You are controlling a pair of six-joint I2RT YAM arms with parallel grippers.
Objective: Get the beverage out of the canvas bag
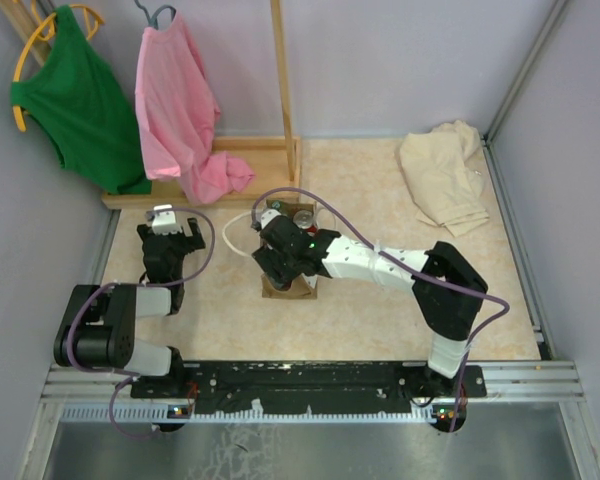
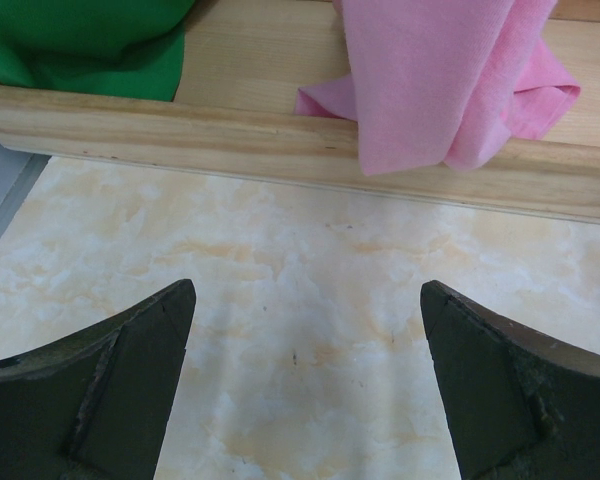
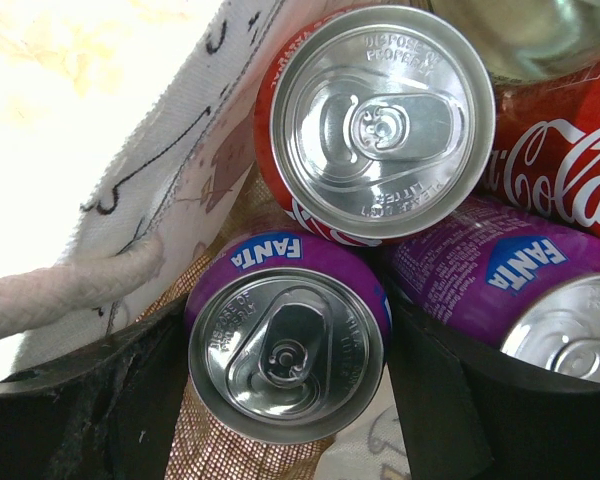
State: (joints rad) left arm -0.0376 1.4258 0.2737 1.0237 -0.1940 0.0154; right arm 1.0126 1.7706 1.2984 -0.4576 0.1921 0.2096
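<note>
A purple Fanta can [image 3: 285,345] stands in the canvas bag [image 3: 170,180] beside a red can [image 3: 380,120], closely flanked by the right gripper [image 3: 285,400], grip unconfirmed; a straight upward lift looks wisest, while the left gripper [image 2: 305,380] idles spread apart.

Left arm [image 1: 110,320] folded back at the near-left corner, elbow low, forearm running away from the base. Left tool [image 1: 170,235] sits low over the worktop [image 1: 380,320], pointing at the far side, fingers [image 2: 110,400] spread wide. Right arm [image 1: 445,290] rises from its base, elbow bent, white forearm reaching left toward centre. Wrist is pitched down, so right tool [image 1: 283,268] slants down. Its fingers [image 3: 450,400] are part-spread, one each side of a purple can [image 3: 285,345], at or just off its wall; can't tell if clamped.
</note>
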